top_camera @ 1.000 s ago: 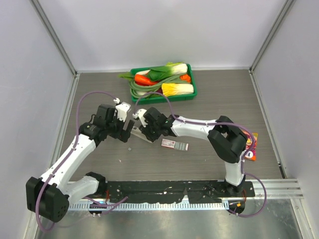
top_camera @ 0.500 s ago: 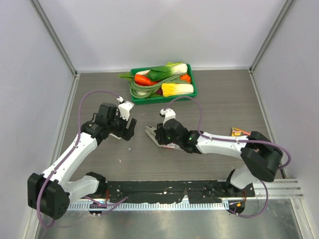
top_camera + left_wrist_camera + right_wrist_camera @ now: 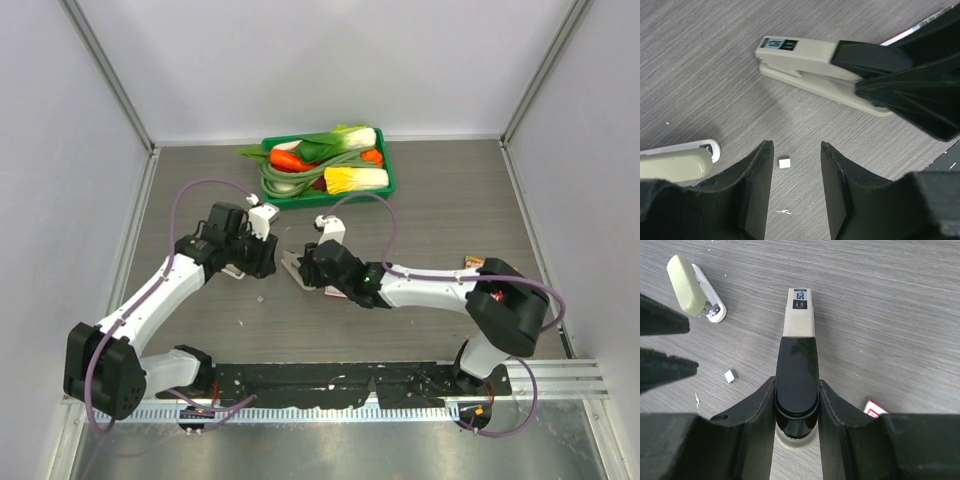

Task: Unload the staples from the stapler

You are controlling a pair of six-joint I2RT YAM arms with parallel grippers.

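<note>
The stapler (image 3: 799, 325), with a grey-beige body and a glossy black end, is held up off the table. My right gripper (image 3: 796, 384) is shut on its black end; the top view shows the stapler (image 3: 293, 266) sticking out left of the right gripper (image 3: 312, 270). A tiny grey piece of staples (image 3: 784, 162) lies on the table just beyond my left gripper (image 3: 796, 146), whose jaws stand apart with nothing between them. The same piece of staples (image 3: 730, 376) lies left of the held stapler. In the top view the left gripper (image 3: 266, 255) is close to the stapler's free tip.
A second, plain beige stapler (image 3: 676, 164) lies left of my left gripper, and the right wrist view has this beige stapler (image 3: 690, 286) at upper left. A red-and-white box (image 3: 873, 409) lies beside my right gripper. A green tray (image 3: 388, 182) of vegetables stands at the back.
My left gripper has moved right towards the stapler and its jaws have narrowed. My right arm has risen a little, keeping hold of the stapler.
</note>
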